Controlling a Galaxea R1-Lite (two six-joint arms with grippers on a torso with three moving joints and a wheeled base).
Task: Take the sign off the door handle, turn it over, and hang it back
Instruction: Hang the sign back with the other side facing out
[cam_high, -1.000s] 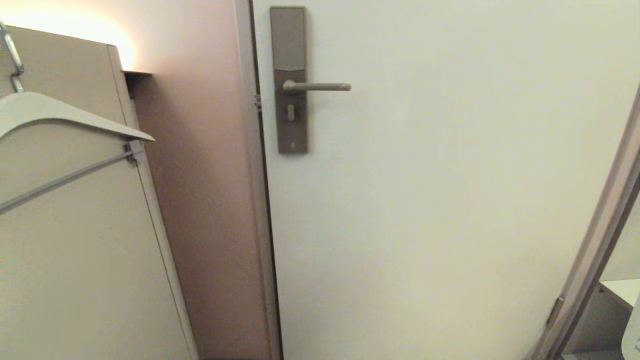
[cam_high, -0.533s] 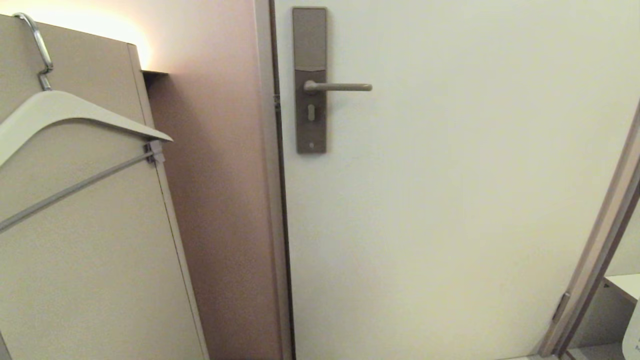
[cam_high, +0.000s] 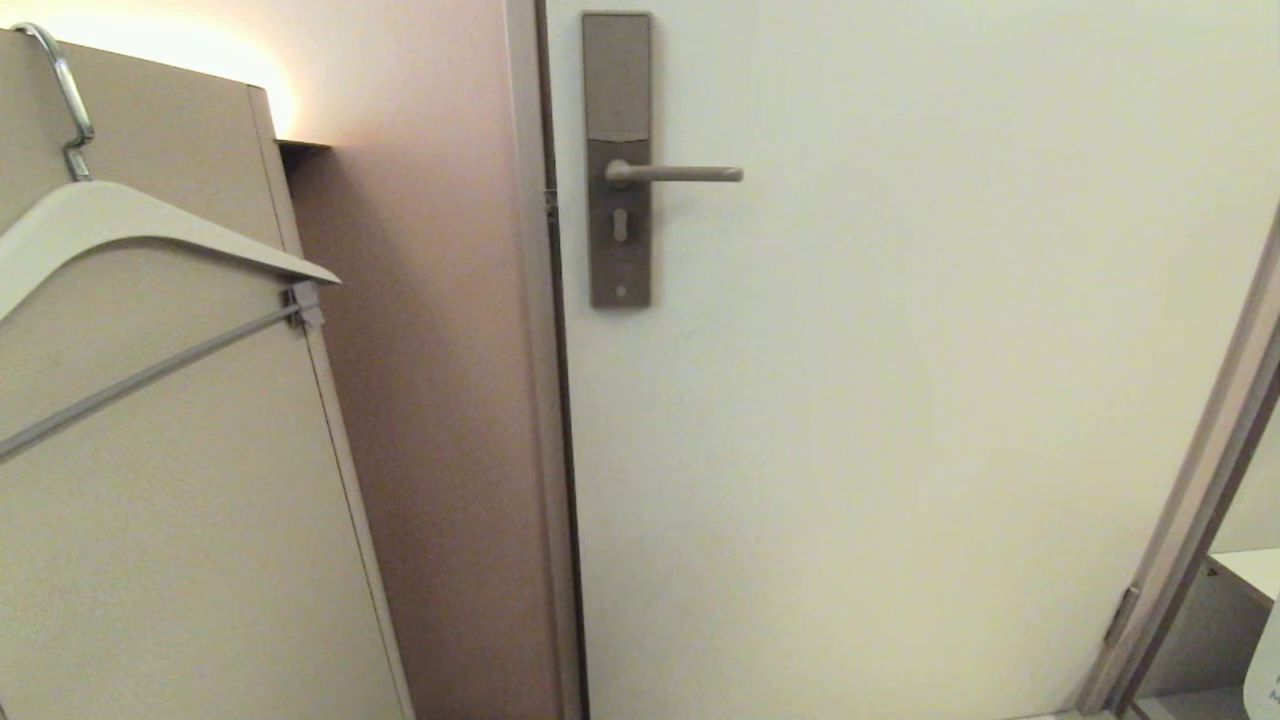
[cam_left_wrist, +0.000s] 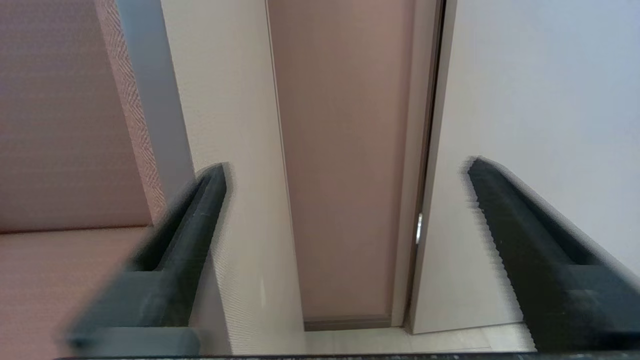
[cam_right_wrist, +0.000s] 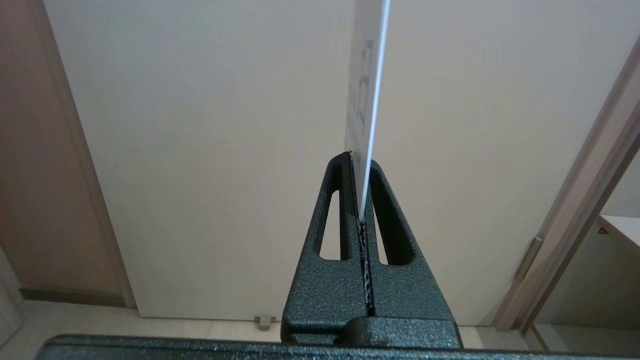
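Observation:
The door handle (cam_high: 680, 173) is a slim bronze-grey lever on a tall lock plate (cam_high: 618, 100), high on the pale door (cam_high: 900, 400), and nothing hangs on it. Neither arm shows in the head view. In the right wrist view my right gripper (cam_right_wrist: 360, 160) is shut on the sign (cam_right_wrist: 362, 90), a thin card seen edge-on in front of the door, its pale printed side showing. A pale corner of the sign (cam_high: 1265, 655) shows low at the head view's right edge. In the left wrist view my left gripper (cam_left_wrist: 347, 165) is open and empty, facing the door's latch edge.
A white clothes hanger (cam_high: 150, 225) with a grey bar hangs on a beige cabinet panel (cam_high: 180, 520) at the left. A pinkish wall strip (cam_high: 430, 400) lies between the cabinet and the door. Another door frame (cam_high: 1200, 500) slants at the right. A small doorstop (cam_right_wrist: 264, 318) sits on the floor.
The whole head picture has shifted a little to the right, so the camera has moved. The handle is bare in every frame, and nothing in the scene has moved.

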